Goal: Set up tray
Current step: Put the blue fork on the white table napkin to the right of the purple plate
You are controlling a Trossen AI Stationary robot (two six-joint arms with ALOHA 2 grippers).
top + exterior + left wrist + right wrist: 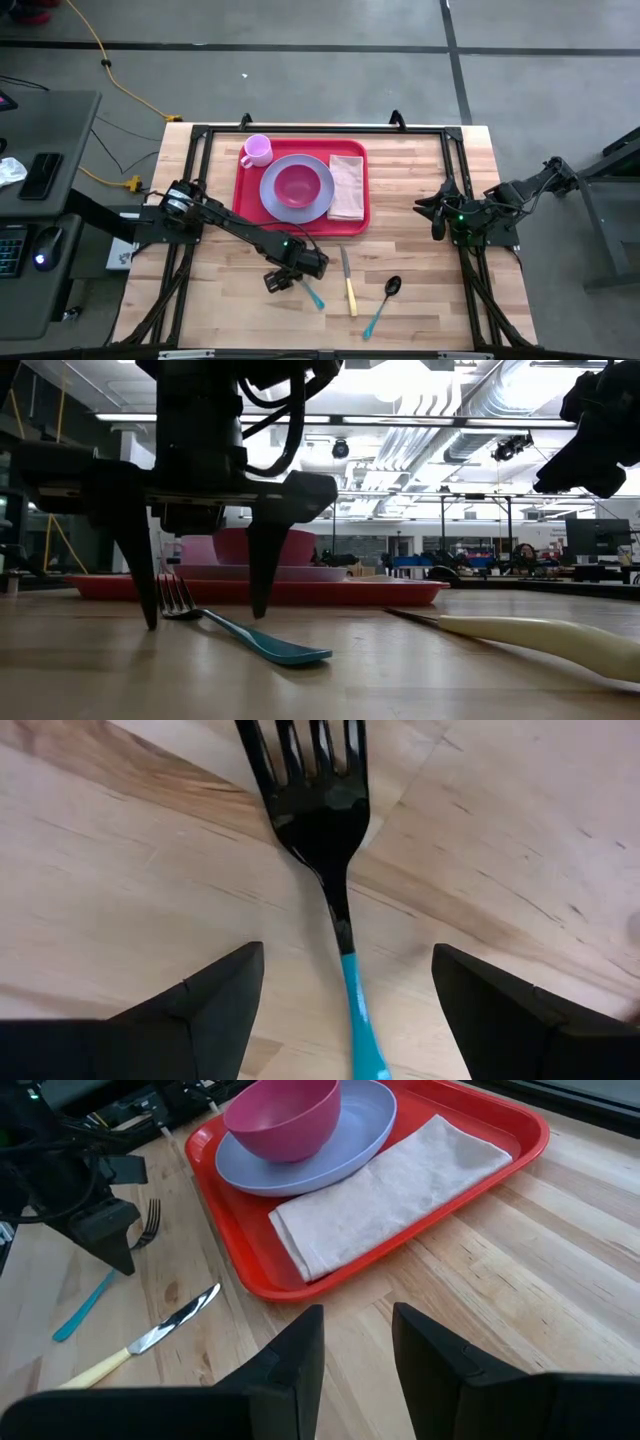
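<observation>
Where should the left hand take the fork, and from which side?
At the thin neck just behind the tines, from straight above. The fork lies flat on the table, and the left hand, open, already straddles that narrow part, one finger each side.

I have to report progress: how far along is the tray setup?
Done: plate, bowl, cup and napkin sit on the red tray. In hand: the open left hand straddles the fork. Left: fork, knife, spoon on the table. Right hand waits.
</observation>
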